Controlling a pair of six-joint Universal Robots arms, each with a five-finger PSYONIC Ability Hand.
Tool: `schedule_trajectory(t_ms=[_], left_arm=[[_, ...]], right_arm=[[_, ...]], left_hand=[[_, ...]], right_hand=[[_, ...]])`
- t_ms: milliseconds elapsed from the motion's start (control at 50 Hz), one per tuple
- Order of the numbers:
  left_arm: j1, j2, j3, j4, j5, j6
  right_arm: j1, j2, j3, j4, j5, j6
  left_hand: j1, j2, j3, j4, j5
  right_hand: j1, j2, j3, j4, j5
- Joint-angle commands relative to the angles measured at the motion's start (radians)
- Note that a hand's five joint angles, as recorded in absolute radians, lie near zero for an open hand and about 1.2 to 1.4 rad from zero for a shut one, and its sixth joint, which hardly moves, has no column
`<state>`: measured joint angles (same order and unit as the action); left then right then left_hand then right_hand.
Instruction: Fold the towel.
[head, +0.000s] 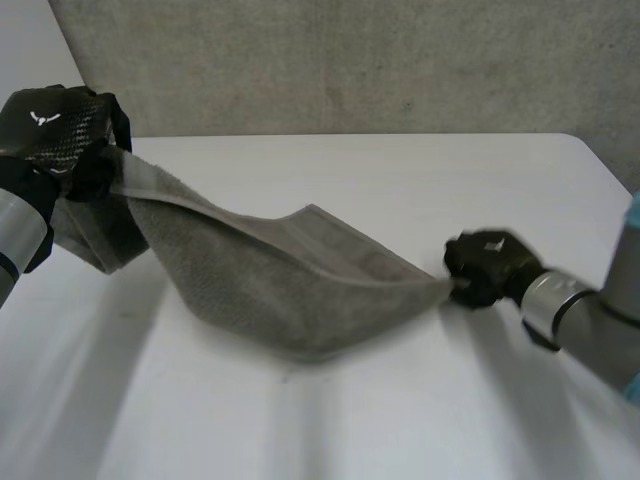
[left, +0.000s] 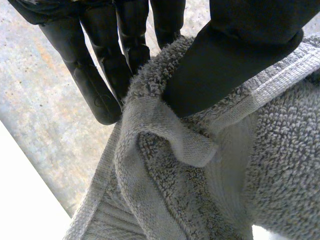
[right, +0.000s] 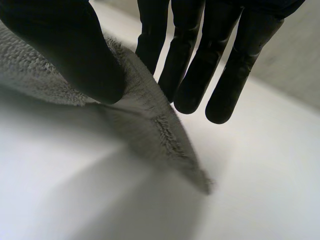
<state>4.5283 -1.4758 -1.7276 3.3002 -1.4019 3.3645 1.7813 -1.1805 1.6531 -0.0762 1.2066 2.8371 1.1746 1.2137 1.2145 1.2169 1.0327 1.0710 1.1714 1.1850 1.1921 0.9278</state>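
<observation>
A grey towel (head: 290, 275) stretches across the white table (head: 400, 180), sagging in the middle and touching the table there. My left hand (head: 65, 130) holds its left end raised above the table's back left; in the left wrist view the thumb (left: 225, 70) pinches the towel's (left: 200, 175) hemmed edge against the fingers (left: 100, 85). My right hand (head: 487, 265) is low at the right, at the towel's right corner. In the right wrist view its thumb (right: 65, 55) presses the towel's (right: 150, 120) corner against the fingers (right: 185, 55).
A grey textured wall (head: 380, 60) rises behind the table. The table's rounded back right corner (head: 575, 145) lies beyond my right arm (head: 580, 310). Bare tabletop spreads in front of the towel.
</observation>
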Motion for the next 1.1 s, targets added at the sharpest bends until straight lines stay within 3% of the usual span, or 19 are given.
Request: schedule_trajectory(t_ms=[20,120,300,400,500,580,680,720,740,760,780,820,840,880,920,1100], left_arm=[[-0.002,0.0,0.023,-0.016,0.0,-0.014],[-0.002,-0.008,0.046,-0.077,0.001,-0.043],[-0.002,-0.074,0.053,-0.155,0.004,-0.099],[-0.014,-0.209,0.056,-0.198,0.035,-0.097],[-0.038,-0.375,0.115,-0.203,0.052,-0.089],[-0.04,-0.439,0.178,-0.202,0.054,-0.089],[-0.041,-0.508,0.318,-0.186,0.054,-0.088],[-0.041,-0.528,0.423,-0.102,0.054,-0.088],[-0.041,-0.528,0.424,-0.102,0.054,-0.088],[-0.041,-0.528,0.463,-0.021,0.054,-0.088],[-0.041,-0.528,0.464,-0.021,0.054,-0.088],[-0.04,-0.515,0.508,0.187,0.057,-0.092],[-0.04,-0.515,0.508,0.188,0.057,-0.092],[-0.04,-0.486,0.516,0.376,0.054,-0.094],[-0.04,-0.476,0.514,0.438,0.054,-0.097],[-0.037,-0.471,0.47,0.377,0.054,-0.097]], right_arm=[[-0.037,-0.228,-0.073,0.03,0.004,-0.004],[-0.065,-0.372,-0.264,0.25,-0.002,-0.047],[-0.082,-0.376,-0.417,0.53,0.019,-0.254],[-0.019,-0.269,-0.424,0.598,0.059,-0.347],[0.088,-0.11,-0.423,0.61,0.184,-0.377],[0.116,-0.019,-0.447,0.595,0.229,-0.412],[0.13,0.075,-0.556,0.481,0.251,-0.409],[0.13,0.088,-0.639,0.318,0.267,-0.375],[0.13,0.088,-0.639,0.317,0.268,-0.375],[0.13,0.085,-0.682,0.212,0.284,-0.343],[0.13,0.085,-0.682,0.211,0.284,-0.343],[0.129,0.059,-0.717,-0.028,0.324,-0.288],[0.129,0.059,-0.717,-0.03,0.324,-0.288],[0.129,-0.002,-0.699,-0.236,0.346,-0.278],[0.13,-0.031,-0.675,-0.299,0.349,-0.28],[0.133,-0.094,-0.495,-0.309,0.298,-0.272]], left_hand=[[0.222,0.183,0.182,0.179,0.189],[0.222,0.183,0.182,0.179,0.189],[0.222,0.183,0.182,0.179,0.189],[0.222,0.183,0.182,0.179,0.189],[0.222,0.183,0.182,0.179,0.189],[0.222,0.183,0.182,0.179,0.189],[0.222,0.183,0.182,0.179,0.189],[0.222,0.183,0.182,0.179,0.189],[0.222,0.183,0.182,0.179,0.189],[0.222,0.183,0.182,0.179,0.189],[0.222,0.183,0.182,0.179,0.189],[0.222,0.183,0.182,0.179,0.189],[0.222,0.183,0.182,0.179,0.189],[0.222,0.183,0.182,0.179,0.189],[0.222,0.183,0.182,0.179,0.189],[0.222,0.183,0.182,0.179,0.189]], right_hand=[[0.325,0.225,0.211,0.204,0.294],[0.325,0.225,0.211,0.204,0.294],[0.325,0.225,0.211,0.204,0.294],[0.325,0.225,0.211,0.204,0.294],[0.325,0.225,0.211,0.204,0.294],[0.325,0.225,0.211,0.204,0.294],[0.325,0.225,0.211,0.204,0.294],[0.325,0.225,0.211,0.204,0.294],[0.325,0.225,0.211,0.204,0.294],[0.325,0.225,0.211,0.204,0.294],[0.325,0.225,0.211,0.204,0.294],[0.325,0.225,0.211,0.204,0.294],[0.325,0.225,0.211,0.204,0.294],[0.325,0.225,0.211,0.204,0.294],[0.325,0.225,0.211,0.204,0.294],[0.325,0.225,0.211,0.204,0.294]])
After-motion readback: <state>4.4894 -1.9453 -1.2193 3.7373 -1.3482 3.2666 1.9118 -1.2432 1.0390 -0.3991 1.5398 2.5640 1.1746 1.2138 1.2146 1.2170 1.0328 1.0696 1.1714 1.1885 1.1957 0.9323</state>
